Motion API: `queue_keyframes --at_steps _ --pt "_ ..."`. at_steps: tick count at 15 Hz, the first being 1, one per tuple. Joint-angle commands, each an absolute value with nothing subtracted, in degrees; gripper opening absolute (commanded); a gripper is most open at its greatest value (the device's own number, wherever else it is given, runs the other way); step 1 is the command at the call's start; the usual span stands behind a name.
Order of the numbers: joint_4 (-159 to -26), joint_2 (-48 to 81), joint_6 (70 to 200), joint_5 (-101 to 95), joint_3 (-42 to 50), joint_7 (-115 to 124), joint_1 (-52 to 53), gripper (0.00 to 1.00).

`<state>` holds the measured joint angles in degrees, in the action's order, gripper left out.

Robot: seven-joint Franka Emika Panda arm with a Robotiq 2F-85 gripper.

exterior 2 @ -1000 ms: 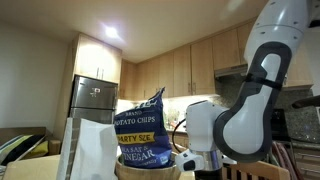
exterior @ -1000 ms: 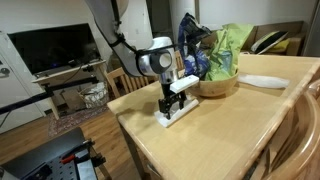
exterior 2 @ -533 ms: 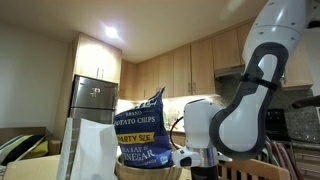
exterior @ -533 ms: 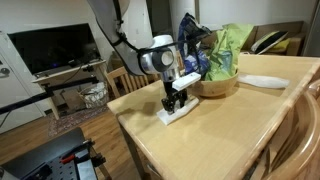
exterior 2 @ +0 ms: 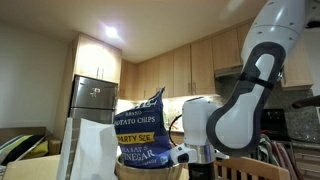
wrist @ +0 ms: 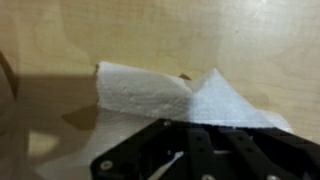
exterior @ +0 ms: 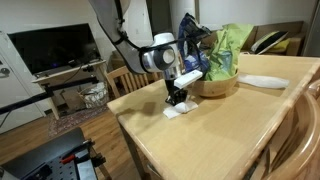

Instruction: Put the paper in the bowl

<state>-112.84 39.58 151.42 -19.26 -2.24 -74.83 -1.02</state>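
Observation:
The paper is a small white napkin on the wooden table, a short way in front of the bowl. My gripper points straight down onto it, jaws shut and pinching the napkin. In the wrist view the paper is bunched into a raised fold just ahead of the dark gripper. The light-brown wooden bowl holds a blue bag and a green bag. In an exterior view the bowl sits low, with the blue chip bag standing in it.
A soft white cloth or paper towel lies past the bowl on the table. Wooden chairs stand at the table's near edge, with a TV behind. The tall white back of the green bag stands in the bowl.
The jaws went from wide open to shut on the paper. The napkin, flat before, is now gathered into a smaller bunch under the gripper.

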Motion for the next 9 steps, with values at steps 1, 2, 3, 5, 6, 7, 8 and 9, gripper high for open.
queue_keyframes --at_steps 1,2,3,5,6,7,8,9 --pt "-112.5 40.5 152.7 -19.7 -2.3 -73.7 -1.5 0.0" --pt "-112.8 40.2 153.1 -19.6 -2.4 -73.5 -1.6 0.0" --pt "-113.1 39.9 153.0 -19.6 -2.3 -73.3 -1.5 0.0" --pt "-114.3 38.7 153.8 -18.7 -2.9 -73.1 -2.1 0.0" --pt "-114.9 38.2 154.5 -18.6 -3.1 -72.8 -2.4 0.0" --pt "-116.0 37.2 155.5 -18.4 -3.4 -72.6 -2.9 0.0" --pt "-117.0 36.3 156.9 -17.9 -3.8 -72.7 -3.5 0.0" --pt "-117.9 35.5 158.0 -17.7 -3.9 -72.6 -3.9 0.0"
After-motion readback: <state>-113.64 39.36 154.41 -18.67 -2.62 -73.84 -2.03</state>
